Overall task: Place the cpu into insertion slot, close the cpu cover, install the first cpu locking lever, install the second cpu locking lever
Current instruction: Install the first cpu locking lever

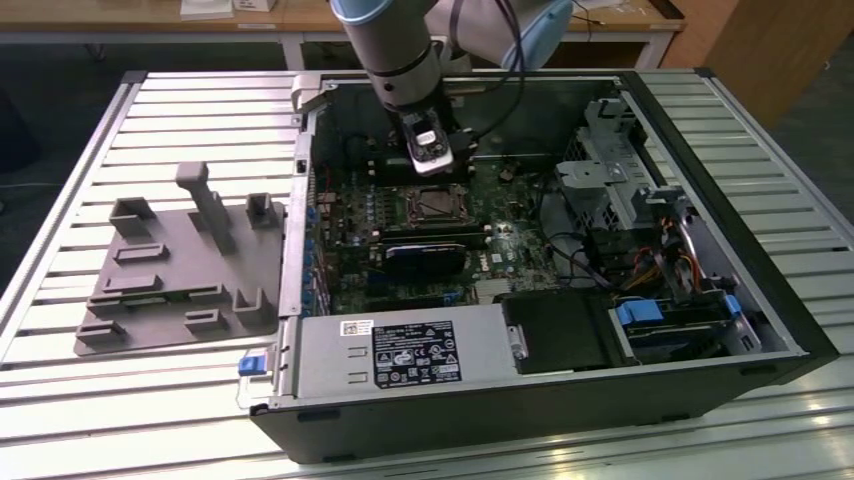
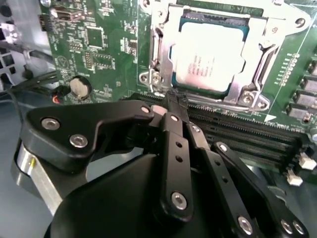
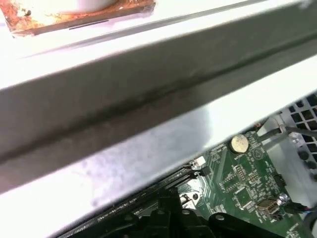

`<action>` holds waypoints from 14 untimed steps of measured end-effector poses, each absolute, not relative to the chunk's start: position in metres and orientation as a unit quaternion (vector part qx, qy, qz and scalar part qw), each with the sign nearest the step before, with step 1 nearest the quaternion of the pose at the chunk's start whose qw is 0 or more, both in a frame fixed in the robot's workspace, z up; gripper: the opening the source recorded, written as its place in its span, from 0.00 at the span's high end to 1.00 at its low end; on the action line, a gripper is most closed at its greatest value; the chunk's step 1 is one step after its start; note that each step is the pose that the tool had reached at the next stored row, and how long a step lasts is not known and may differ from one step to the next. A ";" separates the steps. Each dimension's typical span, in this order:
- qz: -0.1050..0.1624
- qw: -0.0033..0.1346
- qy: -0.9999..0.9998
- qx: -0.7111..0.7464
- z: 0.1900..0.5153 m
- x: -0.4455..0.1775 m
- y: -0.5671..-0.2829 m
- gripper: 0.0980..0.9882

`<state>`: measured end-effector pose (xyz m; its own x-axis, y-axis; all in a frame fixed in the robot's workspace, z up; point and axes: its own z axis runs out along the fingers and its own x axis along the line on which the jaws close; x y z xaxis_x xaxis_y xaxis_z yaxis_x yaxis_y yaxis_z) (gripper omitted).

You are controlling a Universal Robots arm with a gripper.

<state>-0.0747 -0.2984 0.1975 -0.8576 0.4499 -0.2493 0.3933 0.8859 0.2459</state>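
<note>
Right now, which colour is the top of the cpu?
Dull silver, seen best in the second wrist view: the cpu.

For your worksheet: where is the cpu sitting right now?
In the second wrist view the cpu lies in the insertion slot, framed by the cpu cover, just beyond the claw tips and beside the long black memory slots.
</note>
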 end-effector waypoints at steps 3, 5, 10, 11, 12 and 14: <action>0.094 0.151 0.959 0.220 0.203 -0.075 -0.298 1.00; 0.093 0.151 0.959 0.220 0.207 -0.075 -0.298 1.00; 0.094 0.151 0.959 0.220 0.212 -0.075 -0.298 1.00; 0.094 0.151 0.959 0.220 0.212 -0.075 -0.298 1.00; 0.094 0.151 0.959 0.220 0.212 -0.075 -0.298 1.00; 0.093 0.151 0.959 0.220 0.212 -0.074 -0.298 1.00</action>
<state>-0.0745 -0.2984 0.2123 -0.8576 0.4498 -0.2492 0.3933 0.8860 0.2458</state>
